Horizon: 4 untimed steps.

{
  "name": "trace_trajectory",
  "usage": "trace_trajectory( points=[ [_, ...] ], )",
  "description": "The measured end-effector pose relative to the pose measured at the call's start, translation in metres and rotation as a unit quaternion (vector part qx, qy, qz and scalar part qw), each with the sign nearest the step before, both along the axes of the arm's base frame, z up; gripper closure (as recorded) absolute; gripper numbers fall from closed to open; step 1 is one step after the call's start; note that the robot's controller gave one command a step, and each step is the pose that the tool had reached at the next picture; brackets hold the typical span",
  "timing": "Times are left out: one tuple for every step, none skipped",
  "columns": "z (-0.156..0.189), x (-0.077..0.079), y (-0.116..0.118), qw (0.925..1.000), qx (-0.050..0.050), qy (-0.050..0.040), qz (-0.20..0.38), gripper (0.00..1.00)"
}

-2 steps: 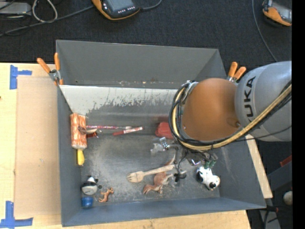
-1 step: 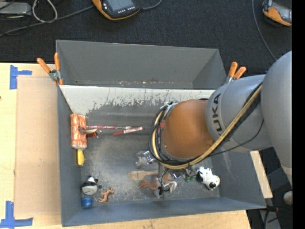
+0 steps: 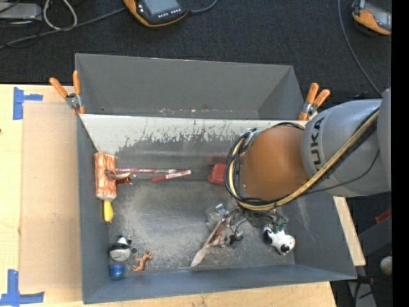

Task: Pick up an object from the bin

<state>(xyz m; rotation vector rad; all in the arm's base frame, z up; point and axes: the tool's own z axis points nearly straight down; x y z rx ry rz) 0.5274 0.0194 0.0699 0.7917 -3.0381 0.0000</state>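
— Status?
— My hand low over pale tapered stick, bin's lower-right floor; spread or pressed, can't tell.
— Risk?
— Slim stick may slip; cow toy just beside could snag.

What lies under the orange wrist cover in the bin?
A red object peeks out at the orange cover's left edge; its remainder, and anything else beneath, is hidden.

A toy hammer with a coppery head and yellow handle lies at nine o'clock, with a red-and-white striped stick beside it pointing to three. A black-and-white cow figure sits at four o'clock and a blue cap at seven. At twelve, an orange-edged pendant lies on the dark floor.
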Motion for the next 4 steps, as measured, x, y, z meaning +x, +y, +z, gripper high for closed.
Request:
trace_trajectory(
  points=[
    [0.000, 0.000, 0.000, 1.0000, 0.000, -0.0001, 0.000, 1.00],
    [0.068, 0.010, -0.020, 0.9998, 0.001, 0.0029, 0.019, 1.00],
    [0.052, 0.021, -0.057, 0.9893, 0.001, 0.0011, 0.146, 1.00],
    [0.025, 0.003, -0.068, 0.9751, 0.003, 0.0023, 0.222, 1.00]
  ],
)
